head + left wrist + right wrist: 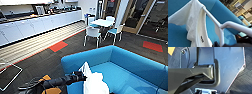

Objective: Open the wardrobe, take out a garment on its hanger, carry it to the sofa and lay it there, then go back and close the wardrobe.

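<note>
Garment: a white T-shirt (194,25) with a dark neck label (202,40) is seen draped on its hanger, hanging over the seat at the near end of the sofa; in the head view it is found just beside the left end effector, on the side toward the sofa seat.
Hanger: a thin white hanger (218,24) is seen in the left wrist view with one shoulder bar inside the T-shirt's neck opening and its stem running back toward the end effector.
Left end effector: the left end effector (80,75) is seen at the end of a dark arm coming in from the lower left, closed on the hanger, with the T-shirt hanging right at it.
Right end effector: whether it is wide or narrow cannot be told.
Sofa: a bright turquoise-blue sofa (140,66) with a curved backrest is seen directly ahead.
Surroundings: a white table (103,22) with white-and-teal chairs (93,33) is seen beyond the sofa, and a long run of white cabinets (37,25) along the far wall.
</note>
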Robot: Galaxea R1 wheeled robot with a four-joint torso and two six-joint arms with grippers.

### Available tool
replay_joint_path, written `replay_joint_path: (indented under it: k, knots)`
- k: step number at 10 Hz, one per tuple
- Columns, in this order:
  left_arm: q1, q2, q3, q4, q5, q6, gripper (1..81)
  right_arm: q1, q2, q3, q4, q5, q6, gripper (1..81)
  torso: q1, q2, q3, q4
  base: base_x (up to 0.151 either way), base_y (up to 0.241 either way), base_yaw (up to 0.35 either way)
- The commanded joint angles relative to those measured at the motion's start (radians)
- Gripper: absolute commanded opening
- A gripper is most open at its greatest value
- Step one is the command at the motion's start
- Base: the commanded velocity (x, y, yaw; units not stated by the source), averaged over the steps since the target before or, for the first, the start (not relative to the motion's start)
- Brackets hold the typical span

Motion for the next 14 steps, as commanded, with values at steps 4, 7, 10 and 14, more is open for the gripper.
replay_joint_path:
  k: [4, 7, 10, 14]
  knots:
    - [-0.120, -0.023, 0.057, 0.040, -0.029, 0.009, 1.0, 0.005, 0.014, 0.009, -0.012, -0.070, -0.004, 81.1, 0.000, 0.000, 0.000, 0.000, 0.000, 0.000, 0.000]
    - [-0.120, 0.008, -0.015, 0.040, -0.032, 0.006, 81.1, 0.005, 0.014, 0.009, -0.012, -0.070, -0.004, 81.1, 0.000, 0.000, 0.000, 0.000, 0.000, 0.000, 0.000]
    - [-0.122, 0.045, -0.055, 0.041, -0.027, 0.006, 81.1, 0.003, 0.014, 0.009, -0.012, -0.070, -0.003, 81.1, 0.000, 0.000, 0.000, 0.000, 0.000, 0.000, 0.000]
    - [-0.084, -0.059, -0.017, 0.037, -0.035, 0.001, 81.1, 0.003, 0.016, 0.009, -0.012, -0.070, -0.004, 81.1, 0.000, 0.000, 0.000, 0.000, 0.000, 0.000, 0.000]
